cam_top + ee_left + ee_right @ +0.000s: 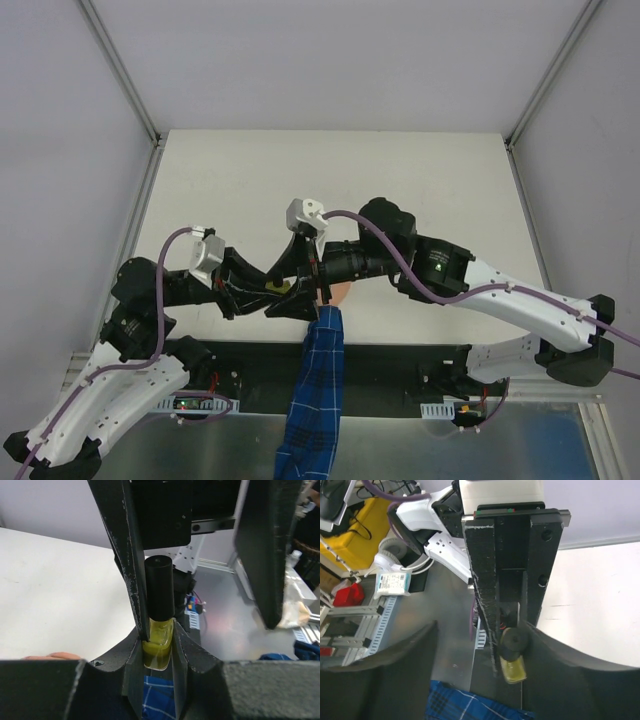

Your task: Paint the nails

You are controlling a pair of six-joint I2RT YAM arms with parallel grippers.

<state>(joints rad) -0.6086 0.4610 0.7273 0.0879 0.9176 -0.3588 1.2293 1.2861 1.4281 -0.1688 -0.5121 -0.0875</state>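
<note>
Two grippers meet over mannequin hand (340, 292): left gripper (158, 640) clamped on yellow polish bottle (159, 652), right gripper (480, 630) spread wide around its black cap (160, 587); plaid sleeve (315, 390) underneath.

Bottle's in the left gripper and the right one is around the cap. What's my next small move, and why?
Probably close the right gripper on the cap. Its jaws stand wide open astride it, one finger close beside it, the other well off. The cap is still on and the left gripper clamps the bottle, so unscrewing likely comes first.
</note>
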